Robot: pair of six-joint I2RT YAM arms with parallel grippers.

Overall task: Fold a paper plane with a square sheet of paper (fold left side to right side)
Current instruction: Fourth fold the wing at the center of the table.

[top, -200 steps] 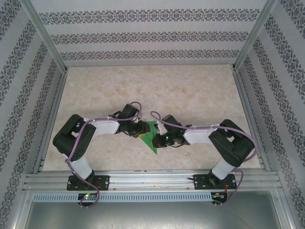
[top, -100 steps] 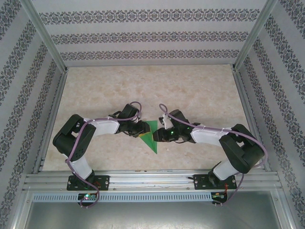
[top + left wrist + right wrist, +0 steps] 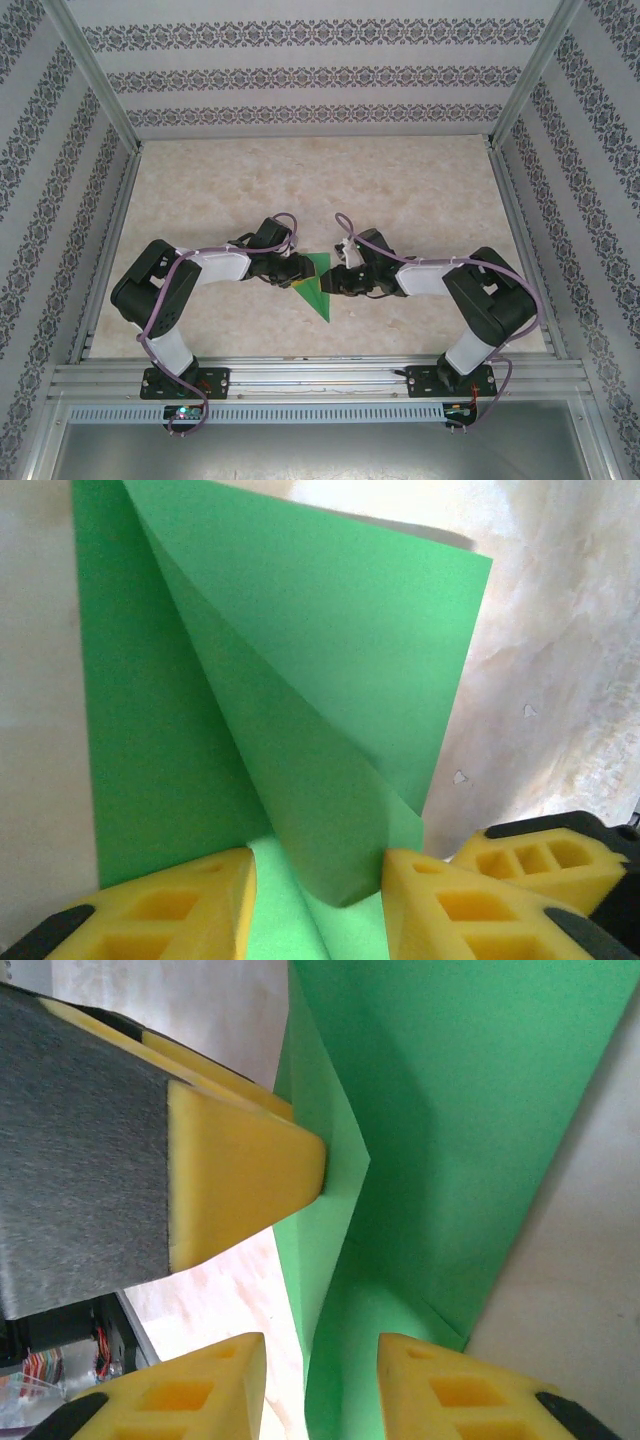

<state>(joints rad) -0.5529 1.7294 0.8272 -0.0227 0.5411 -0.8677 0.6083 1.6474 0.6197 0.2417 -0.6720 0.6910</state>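
The square sheet of paper point(image 3: 318, 290) is bright green and lies part-folded into a pointed shape on the table between the two arms. My left gripper point(image 3: 296, 277) stands on its left side. In the left wrist view its yellow jaws stand apart point(image 3: 318, 900) with a loose curled flap of the paper point(image 3: 330, 630) rising between them, not pinched. My right gripper point(image 3: 334, 284) is at the paper's right side. It is open point(image 3: 320, 1385), and the paper's point(image 3: 470, 1110) raised fold runs through the gap. The left gripper's fingertip point(image 3: 245, 1170) presses on the paper's edge.
The marbled tabletop point(image 3: 400, 190) spreads behind and to both sides of the paper. Metal rails point(image 3: 300, 378) run along the near edge by the arm bases. Patterned walls enclose the table on three sides.
My right gripper has opened and let go of the paper, and its arm has shifted a little up and back. The left arm has stayed in place.
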